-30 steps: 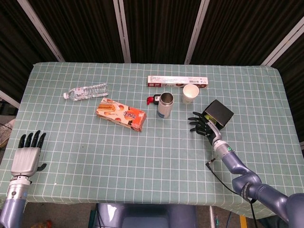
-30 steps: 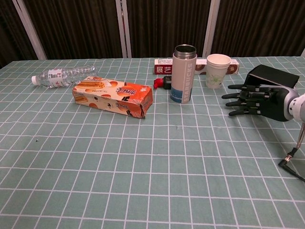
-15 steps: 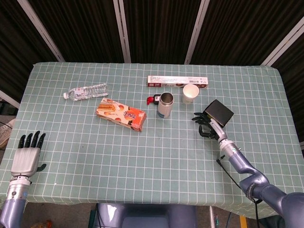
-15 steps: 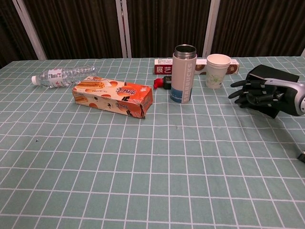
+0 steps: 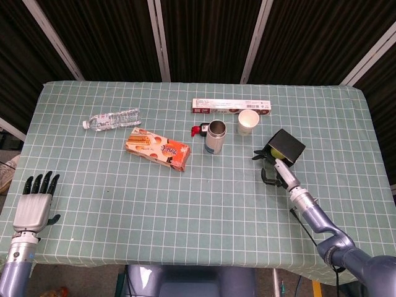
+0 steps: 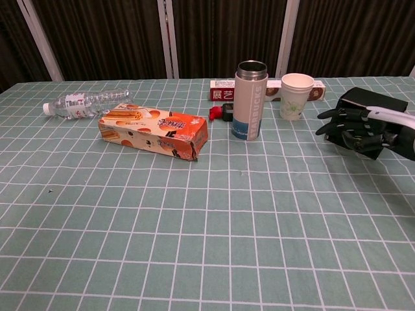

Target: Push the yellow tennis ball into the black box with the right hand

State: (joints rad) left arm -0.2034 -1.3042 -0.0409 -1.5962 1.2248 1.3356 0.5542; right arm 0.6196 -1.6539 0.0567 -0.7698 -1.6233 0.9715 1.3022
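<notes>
The black box (image 5: 287,146) lies on its side at the right of the table, its mouth facing the front left. The yellow tennis ball (image 5: 274,153) shows as a small patch just at that mouth. My right hand (image 5: 271,167) is right in front of the ball, fingers spread and holding nothing. In the chest view the right hand (image 6: 358,129) covers the front of the black box (image 6: 375,103), and the ball is hidden behind it. My left hand (image 5: 36,202) hovers over the table's front left corner, fingers straight and apart, empty.
A steel tumbler (image 5: 215,137) and a paper cup (image 5: 248,122) stand just left of the black box. A long flat carton (image 5: 231,106) lies behind them. An orange biscuit box (image 5: 158,148) and a water bottle (image 5: 112,119) lie further left. A small red object (image 5: 199,130) sits beside the tumbler.
My right hand has moved right and back toward the box's mouth. The ball, partly hidden by the hand before, now shows at the opening. The left hand has not moved.
</notes>
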